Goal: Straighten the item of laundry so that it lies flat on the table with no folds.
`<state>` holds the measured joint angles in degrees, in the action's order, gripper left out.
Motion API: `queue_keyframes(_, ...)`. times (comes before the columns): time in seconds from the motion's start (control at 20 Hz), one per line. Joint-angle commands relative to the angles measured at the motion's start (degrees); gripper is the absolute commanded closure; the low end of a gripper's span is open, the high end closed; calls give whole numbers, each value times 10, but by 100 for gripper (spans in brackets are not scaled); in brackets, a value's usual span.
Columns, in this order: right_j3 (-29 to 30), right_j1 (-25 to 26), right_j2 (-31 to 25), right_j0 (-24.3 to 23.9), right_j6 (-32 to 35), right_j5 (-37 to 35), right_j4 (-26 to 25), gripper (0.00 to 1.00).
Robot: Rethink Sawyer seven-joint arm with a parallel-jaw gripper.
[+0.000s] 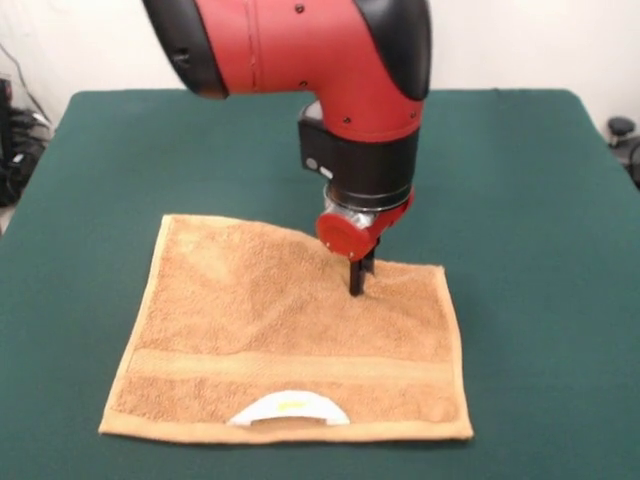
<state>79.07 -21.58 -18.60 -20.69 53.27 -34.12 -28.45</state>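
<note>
The small tan-orange terry hand towel (290, 330), roughly square, lies spread on the large dark green felt-covered worktop (540, 200), nearer the front edge and a little left of centre. A woven band (290, 366) runs across it close to the near hem, and on that hem sits a white arched label (288, 409) with a yellow mark. Near edge and both side edges look straight and lie flat against the green cloth. The far edge is not straight: it runs from the far left corner, dipping steadily toward the right, where the pile shows a shallow rumple around the tool. The red and black arm (300, 50) comes down over the far right part of the towel, ending in a black wrist section (360, 160) and a red round disc (343, 236). Below that, the jaws (358, 277) show as a single narrow dark stem whose tip meets the towel surface just inside the far edge, right of centre. The jaws are closed, but from this angle I cannot tell whether any cloth is pinched between them. The worktop around the towel is plain green cloth on all sides, and pale wall shows beyond its far edge.
</note>
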Motion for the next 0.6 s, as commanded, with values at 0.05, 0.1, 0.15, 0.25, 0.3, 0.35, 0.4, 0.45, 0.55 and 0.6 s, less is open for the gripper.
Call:
queue_keyframes(0.05, 146, 34, 37, 50, 194, -9, 34, 100)
queue_keyframes(0.1, 148, 33, 40, 54, 193, -12, 38, 100)
queue_keyframes(0.15, 150, 32, 43, 57, 192, -15, 43, 100)
queue_keyframes(0.25, 152, 30, 50, 63, 191, -23, 50, 100)
queue_keyframes(0.3, 152, 30, 53, 65, 189, -22, 52, 100)
queue_keyframes(0.35, 153, 30, 57, 68, 190, -23, 54, 100)
queue_keyframes(0.4, 154, 30, 59, 69, 190, -21, 57, 100)
queue_keyframes(0.45, 155, 31, 62, 71, 190, -19, 60, 100)
queue_keyframes(0.55, 154, 33, 66, 73, 188, -16, 66, 100)
queue_keyframes(0.6, 154, 34, 69, 75, 187, -13, 67, 100)
